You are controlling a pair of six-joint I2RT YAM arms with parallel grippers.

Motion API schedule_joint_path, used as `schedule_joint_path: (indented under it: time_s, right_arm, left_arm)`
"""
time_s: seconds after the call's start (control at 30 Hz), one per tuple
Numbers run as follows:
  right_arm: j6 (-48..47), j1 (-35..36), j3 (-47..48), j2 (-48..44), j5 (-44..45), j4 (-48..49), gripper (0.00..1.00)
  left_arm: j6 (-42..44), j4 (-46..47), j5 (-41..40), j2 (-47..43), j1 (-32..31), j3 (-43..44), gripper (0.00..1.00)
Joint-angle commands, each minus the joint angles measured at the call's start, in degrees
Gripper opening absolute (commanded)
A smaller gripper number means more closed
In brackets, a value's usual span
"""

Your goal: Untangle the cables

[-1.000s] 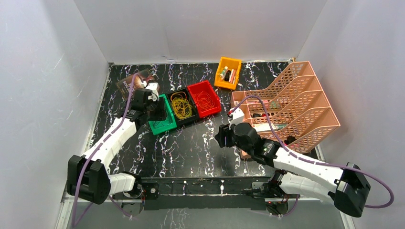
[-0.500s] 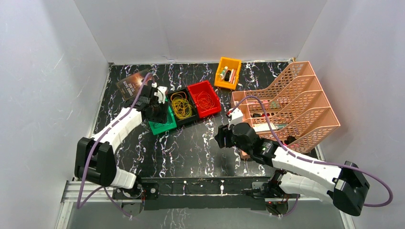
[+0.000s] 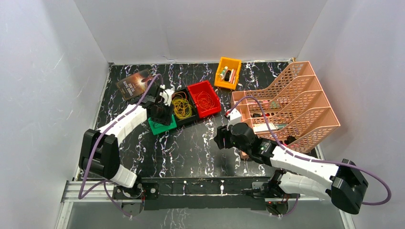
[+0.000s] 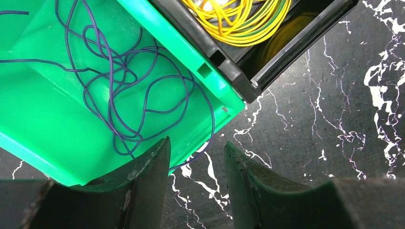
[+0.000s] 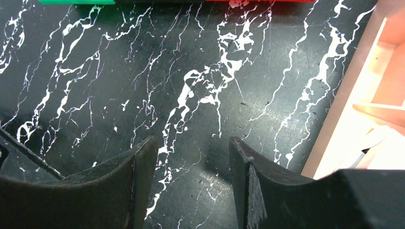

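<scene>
The cables lie sorted by colour in bins. A thin purple cable [image 4: 114, 81] lies tangled in the green bin [image 4: 43, 119], and one loop [image 4: 210, 125] hangs over the bin's near corner onto the table. My left gripper [image 4: 197, 145] hovers open just above that corner, the loop running down to the inner edge of its left finger [image 4: 148, 167]. Yellow cables [image 4: 239, 21] fill the black bin [image 3: 187, 118]; orange ones [image 3: 206, 100] lie in the red bin [image 3: 213, 108]. My right gripper [image 5: 193, 143] stands open over bare table, holding nothing.
A peach tiered file rack [image 3: 291, 102] stands at the right, its edge [image 5: 353, 86] close beside my right gripper [image 3: 218, 139]. An orange bin [image 3: 227, 72] with small items sits at the back. A dark book [image 3: 134, 83] lies at the back left, behind my left gripper [image 3: 161, 114].
My left arm has come down lower over the green bin, and its jaws have narrowed a little. The right arm has barely moved.
</scene>
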Motion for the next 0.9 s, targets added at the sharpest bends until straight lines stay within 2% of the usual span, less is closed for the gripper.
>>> schedule_joint_path:
  time_s: [0.0,0.17,0.37,0.63,0.87]
  right_arm:
    - [-0.3,-0.1,1.4,0.5,-0.9,1.8,0.65]
    - [-0.3,-0.1,1.4,0.4,-0.8,1.7,0.65]
    - [-0.4,0.0,1.6,0.5,-0.9,1.6,0.65]
    - [-0.3,0.0,1.8,0.7,-1.4,1.7,0.65]
    - [-0.3,-0.1,1.9,0.6,-1.4,1.5,0.65]
  left_arm:
    - [1.1,-2.0,-1.0,0.8,-0.5,1.6,0.43]
    - [1.5,-2.4,-3.9,2.9,-0.7,3.0,0.34]
    - [1.5,-2.5,-5.4,3.9,-0.8,3.3,0.30]
    - [1.1,-2.4,-7.2,3.6,-0.8,3.3,0.14]
    - [0.8,-2.4,-8.9,4.2,-0.8,3.6,0.07]
